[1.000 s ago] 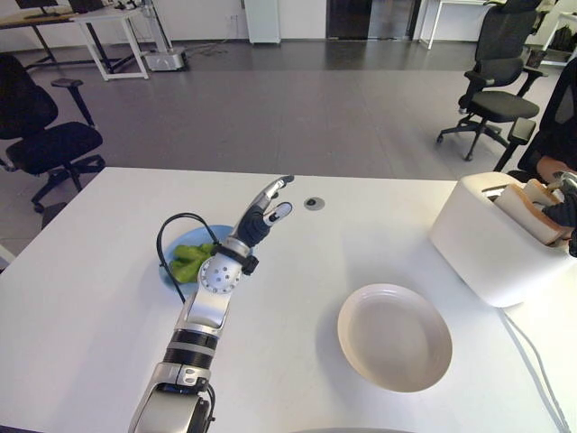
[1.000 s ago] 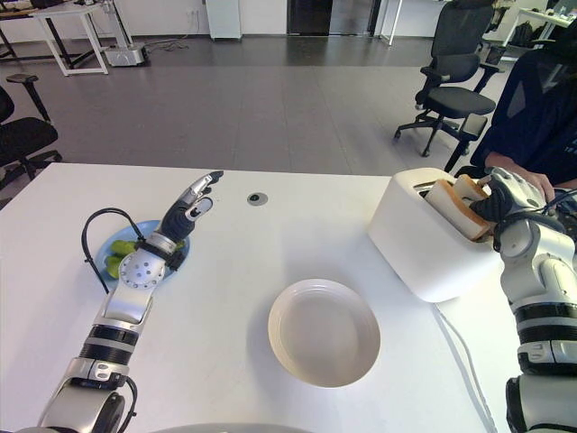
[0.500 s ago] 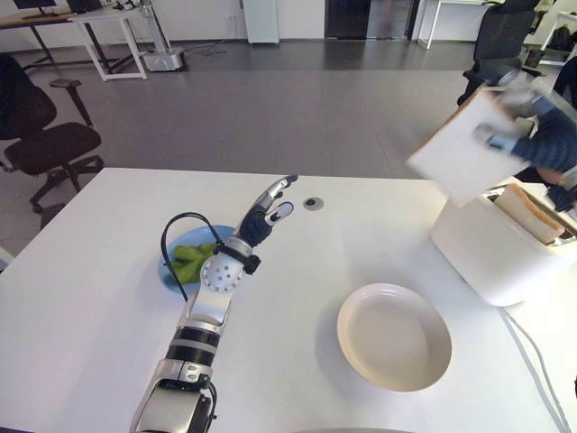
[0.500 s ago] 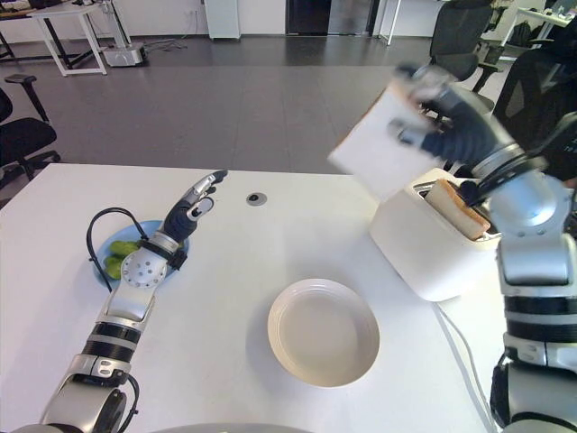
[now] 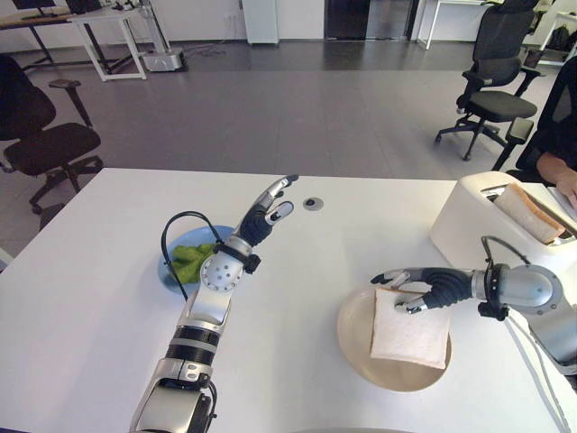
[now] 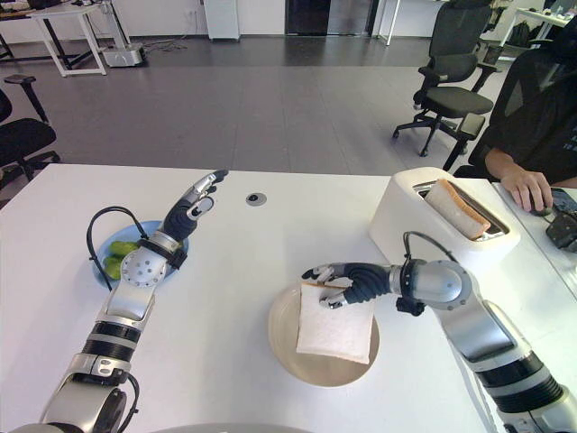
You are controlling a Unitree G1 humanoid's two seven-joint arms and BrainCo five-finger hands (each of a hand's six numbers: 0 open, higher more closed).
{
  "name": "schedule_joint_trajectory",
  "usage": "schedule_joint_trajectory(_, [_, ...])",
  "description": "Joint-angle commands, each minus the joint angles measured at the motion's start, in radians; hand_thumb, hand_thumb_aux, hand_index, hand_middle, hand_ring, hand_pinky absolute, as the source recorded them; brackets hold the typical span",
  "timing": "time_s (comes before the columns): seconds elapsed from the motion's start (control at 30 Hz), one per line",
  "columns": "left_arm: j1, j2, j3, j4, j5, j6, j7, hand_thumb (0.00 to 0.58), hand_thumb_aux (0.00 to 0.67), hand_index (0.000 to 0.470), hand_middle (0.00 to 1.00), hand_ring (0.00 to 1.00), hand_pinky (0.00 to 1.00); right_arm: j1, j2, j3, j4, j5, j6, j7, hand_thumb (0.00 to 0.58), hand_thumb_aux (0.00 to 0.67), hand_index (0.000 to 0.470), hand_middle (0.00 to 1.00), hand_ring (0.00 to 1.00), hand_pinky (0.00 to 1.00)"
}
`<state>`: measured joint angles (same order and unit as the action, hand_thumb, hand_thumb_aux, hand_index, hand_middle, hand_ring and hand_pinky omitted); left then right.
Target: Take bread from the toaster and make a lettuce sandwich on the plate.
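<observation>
A white bread slice (image 5: 410, 332) is held over the cream plate (image 5: 352, 347) at the table's front right, with one corner over the rim. My right hand (image 5: 424, 289) is at the slice's far edge, its fingers curled on that edge. A second slice (image 5: 527, 212) stands in the slot of the white toaster (image 5: 478, 239) at the far right. Green lettuce (image 5: 189, 257) rests on a blue dish (image 6: 101, 257) to the left. My left hand (image 5: 261, 216) hangs just right of that dish, fingers stretched out, holding nothing.
A small round grommet (image 5: 314, 204) sits in the tabletop behind the plate. The toaster's white cord (image 5: 532, 361) runs along the right side toward the front edge. Bare table lies between the blue dish and the plate.
My right hand has carried the bread slice from high above the toaster down over the plate. The left arm has kept still.
</observation>
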<state>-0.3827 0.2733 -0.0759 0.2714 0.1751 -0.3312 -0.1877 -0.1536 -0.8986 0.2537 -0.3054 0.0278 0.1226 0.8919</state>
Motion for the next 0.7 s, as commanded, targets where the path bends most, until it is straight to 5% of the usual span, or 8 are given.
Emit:
schedule_joint_trajectory(0.03, [-0.008, -0.002, -0.005, -0.006, -0.005, 0.009, -0.008, 0.0, 0.0, 0.0, 0.0, 0.0, 0.0, 0.014, 0.036, 0.043, 0.002, -0.035, 0.004, 0.013, 0.58, 0.67, 0.47, 0.0, 0.0, 0.0])
schedule_joint_trajectory(0.13, [-0.007, -0.001, -0.004, -0.007, -0.005, 0.011, -0.01, 0.0, 0.0, 0.0, 0.0, 0.0, 0.0, 0.015, 0.059, 0.064, 0.016, -0.061, 0.0, 0.011, 0.58, 0.67, 0.47, 0.0, 0.0, 0.0])
schedule_joint_trajectory(0.17, [-0.007, -0.001, -0.004, -0.007, -0.005, 0.011, -0.01, 0.0, 0.0, 0.0, 0.0, 0.0, 0.0, 0.011, 0.067, 0.065, 0.022, -0.075, -0.004, 0.002, 0.0, 0.0, 0.0, 0.0, 0.0, 0.0])
schedule_joint_trajectory(0.47, [-0.027, 0.013, 0.005, -0.007, 0.007, -0.001, 0.006, 0.0, 0.0, 0.0, 0.0, 0.0, 0.0, -0.118, 0.145, -0.092, 0.081, -0.115, -0.002, -0.16, 0.0, 0.0, 0.0, 0.0, 0.0, 0.0])
schedule_joint_trajectory(0.7, [-0.125, 0.275, -0.008, 0.109, 0.372, 0.09, 0.185, 0.0, 0.0, 0.0, 0.0, 0.0, 0.0, -0.221, 0.257, -0.229, 0.131, -0.105, 0.003, -0.365, 0.0, 0.0, 0.0, 0.0, 0.0, 0.0])
